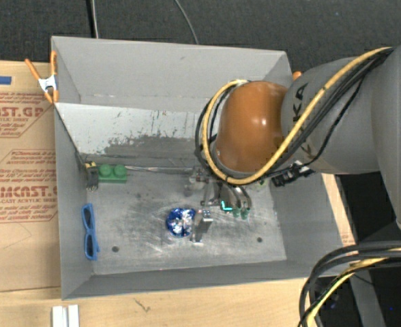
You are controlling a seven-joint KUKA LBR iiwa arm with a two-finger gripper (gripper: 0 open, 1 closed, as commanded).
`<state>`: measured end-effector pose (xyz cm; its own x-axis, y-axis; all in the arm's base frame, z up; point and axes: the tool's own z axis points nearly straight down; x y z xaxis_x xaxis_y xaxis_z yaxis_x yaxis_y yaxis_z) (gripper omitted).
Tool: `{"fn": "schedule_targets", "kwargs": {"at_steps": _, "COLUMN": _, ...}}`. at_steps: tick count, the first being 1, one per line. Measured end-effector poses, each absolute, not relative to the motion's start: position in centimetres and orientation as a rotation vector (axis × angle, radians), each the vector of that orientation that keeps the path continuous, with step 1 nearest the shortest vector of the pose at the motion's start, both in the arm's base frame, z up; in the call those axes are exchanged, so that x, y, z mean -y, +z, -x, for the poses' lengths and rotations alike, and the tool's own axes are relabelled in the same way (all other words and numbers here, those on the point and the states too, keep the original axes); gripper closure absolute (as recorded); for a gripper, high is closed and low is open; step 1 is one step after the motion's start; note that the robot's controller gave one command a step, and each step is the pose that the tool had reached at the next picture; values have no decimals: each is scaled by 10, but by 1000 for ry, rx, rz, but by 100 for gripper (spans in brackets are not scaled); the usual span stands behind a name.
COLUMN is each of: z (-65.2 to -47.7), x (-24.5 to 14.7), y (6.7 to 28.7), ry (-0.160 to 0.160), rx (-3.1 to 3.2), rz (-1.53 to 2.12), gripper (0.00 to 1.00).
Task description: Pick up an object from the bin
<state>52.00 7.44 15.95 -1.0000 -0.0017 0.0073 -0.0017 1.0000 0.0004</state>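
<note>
The grey metal bin (71, 203) took up most of the scene, and the green block (112, 174) at the back-left of its floor served as the marker for everything else. The arm (350, 114), with its orange cover (248, 131), reached in well to the right of the green block. Its tool (202, 229) was down low, right of the green block and nearer the front wall. Whether it was apart or together I could not tell.

A pair of blue sunglasses (89, 231) lay in front of the green block, along the left wall. There was also a blue-and-white ball (181, 222), glossy and mottled. It sat on the bare floor to the right of the green block and forward of it, just beside the tool on the side facing the green block.

The ball looked light and probably firm enough to keep its shape. Being round and shiny, it seemed likely to roll or slip. The best hold would seem to be squarely across its middle, with the tool centred over it.
</note>
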Motion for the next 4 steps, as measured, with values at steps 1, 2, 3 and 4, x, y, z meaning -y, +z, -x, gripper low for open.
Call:
{"fn": "schedule_targets", "kwargs": {"at_steps": 1, "z": -525, "x": -83, "y": 71, "ry": -3, "rx": 3152, "rz": -20, "gripper": 0}}
{"fn": "schedule_targets", "kwargs": {"at_steps": 2, "z": -526, "x": -84, "y": 75, "ry": -5, "rx": 3152, "rz": -21, "gripper": 100}}
{"fn": "schedule_targets", "kwargs": {"at_steps": 3, "z": -531, "x": -80, "y": 195, "ry": -3, "rx": 3151, "rz": -30, "gripper": 100}}
{"fn": "schedule_targets", "kwargs": {"at_steps": 4, "z": -544, "x": -72, "y": 247, "ry": -1, "rx": 3149, "rz": -96, "gripper": 100}}
